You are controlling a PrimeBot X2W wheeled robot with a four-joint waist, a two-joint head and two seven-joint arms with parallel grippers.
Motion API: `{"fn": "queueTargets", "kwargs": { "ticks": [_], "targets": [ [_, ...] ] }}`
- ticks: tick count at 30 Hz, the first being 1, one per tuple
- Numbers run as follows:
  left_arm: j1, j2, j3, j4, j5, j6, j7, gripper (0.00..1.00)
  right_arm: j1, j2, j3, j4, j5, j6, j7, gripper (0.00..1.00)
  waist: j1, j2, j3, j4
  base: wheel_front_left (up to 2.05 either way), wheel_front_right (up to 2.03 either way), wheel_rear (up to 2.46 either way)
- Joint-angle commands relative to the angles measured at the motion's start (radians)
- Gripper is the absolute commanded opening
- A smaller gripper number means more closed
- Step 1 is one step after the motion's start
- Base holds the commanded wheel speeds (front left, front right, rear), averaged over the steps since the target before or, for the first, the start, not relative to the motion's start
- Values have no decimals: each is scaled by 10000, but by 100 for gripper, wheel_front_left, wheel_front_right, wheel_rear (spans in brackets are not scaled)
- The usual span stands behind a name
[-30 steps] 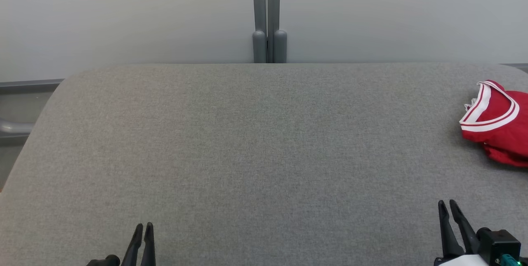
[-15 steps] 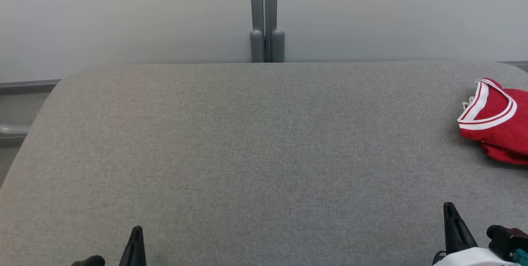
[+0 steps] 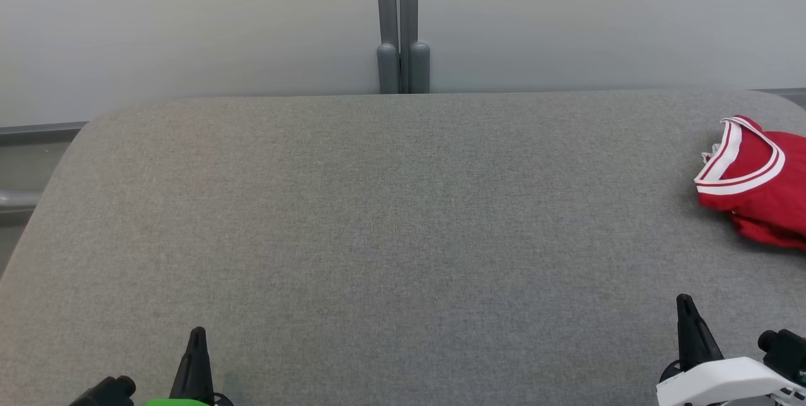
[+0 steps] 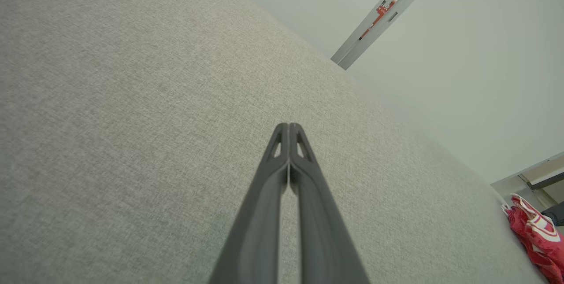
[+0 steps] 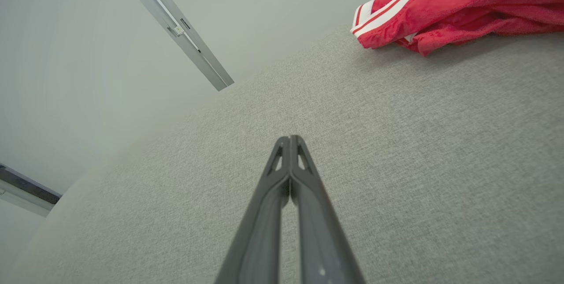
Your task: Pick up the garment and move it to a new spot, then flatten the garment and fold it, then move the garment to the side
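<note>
The garment [image 3: 759, 189] is a crumpled red shirt with white-striped trim, lying at the far right edge of the grey fabric table [image 3: 390, 217]. It also lies at the top right of the right wrist view as the garment [image 5: 458, 4] and at the lower right of the left wrist view as the garment [image 4: 535, 235]. My left gripper [image 3: 195, 338] is shut and empty at the table's near left; its tips [image 4: 289, 126] meet. My right gripper [image 3: 685, 304] is shut and empty at the near right, well short of the shirt, tips [image 5: 290, 138] pressed together.
A grey vertical post [image 3: 403, 22] stands behind the table's far edge against a pale wall. Grey rails [image 3: 25, 198] run beside the table's left edge. The table's rounded corners lie at the far left and far right.
Both grippers have gone from slightly open to shut. The head camera has shifted a little, so the shirt and post sit slightly further left and higher.
</note>
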Motion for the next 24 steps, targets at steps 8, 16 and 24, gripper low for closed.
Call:
{"fn": "queueTargets", "kwargs": {
  "ticks": [8,16,24],
  "targets": [
    [-497,25,201,-218,-1294,-56,346,0,-470,-78,31,-70,1525,-4,351,0,0,0,29,-58,0,0,0],
    [-698,29,313,-251,-2297,-79,624,0,-678,-90,49,-29,2680,-5,620,0,0,0,55,-111,0,0,0],
    [-877,33,420,-282,-3186,-99,882,0,-869,-101,66,7,3749,-5,873,0,0,0,82,-165,0,0,0]
  ]
}}
